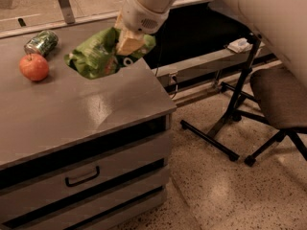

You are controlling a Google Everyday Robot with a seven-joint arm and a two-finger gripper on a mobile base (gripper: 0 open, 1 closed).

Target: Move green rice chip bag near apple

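Observation:
The green rice chip bag (98, 54) is crumpled bright green foil, held up above the grey cabinet top (72, 109). My gripper (128, 42) is shut on the bag's right end, its tan fingers (127, 43) pinching the foil. The white arm comes down from the top of the view. The apple (34, 66) is round and red-orange and sits on the cabinet top at the far left, a short gap left of the bag.
A small shiny green can (42, 42) lies on its side just behind the apple. The cabinet has drawers (82, 176) in front. A chair (283, 99) and a black stand (235, 109) are on the speckled floor to the right.

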